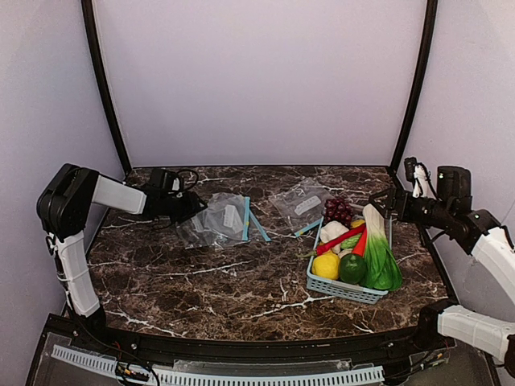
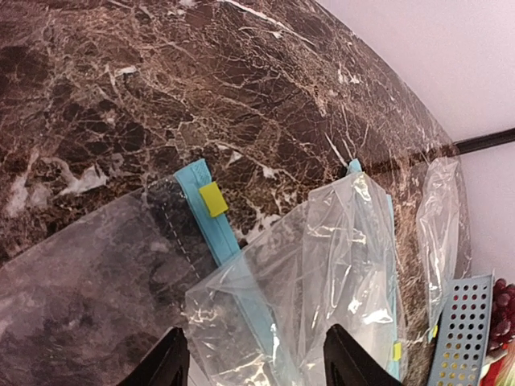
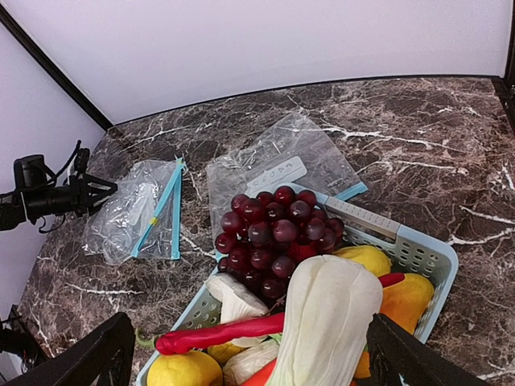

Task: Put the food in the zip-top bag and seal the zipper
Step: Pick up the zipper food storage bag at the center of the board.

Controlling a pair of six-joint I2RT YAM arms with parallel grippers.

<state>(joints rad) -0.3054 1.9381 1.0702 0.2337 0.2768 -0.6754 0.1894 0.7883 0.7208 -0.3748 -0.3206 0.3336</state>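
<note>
Where the zip-top bag (image 1: pixel 211 223) lies rumpled on the left half of the dark marbled surface (image 1: pixel 201 281), its light-blue zipper (image 1: pixel 245 217) runs along the edge facing the basket (image 1: pixel 342 291), with a yellow slider (image 2: pixel 213 198) on the strip. A shorter blue strip (image 1: pixel 260 226) lies just beside it. The left claw (image 1: pixel 193 211) is at the bag's opposite edge, its fingers (image 2: pixel 346 362) apart with loose clear plastic between them; whether they touch it cannot be told. The food sits in the light-blue basket, well apart from the bag. The large leafy vegetable (image 1: pixel 378 253) lies along the basket's right side, white stalk toward the back. The red-orange tapered vegetable (image 1: pixel 360 241) is just beside it. Purple grapes (image 1: pixel 338 209), a lemon (image 1: pixel 326 265) and a lime (image 1: pixel 352 268) share the basket. A second clear bag (image 1: pixel 302 201) with a white label lies behind the basket. The right claw (image 1: pixel 386 205) hangs over the basket's back edge, its fingers (image 3: pixel 96 358) spread wide and holding nothing.
</note>
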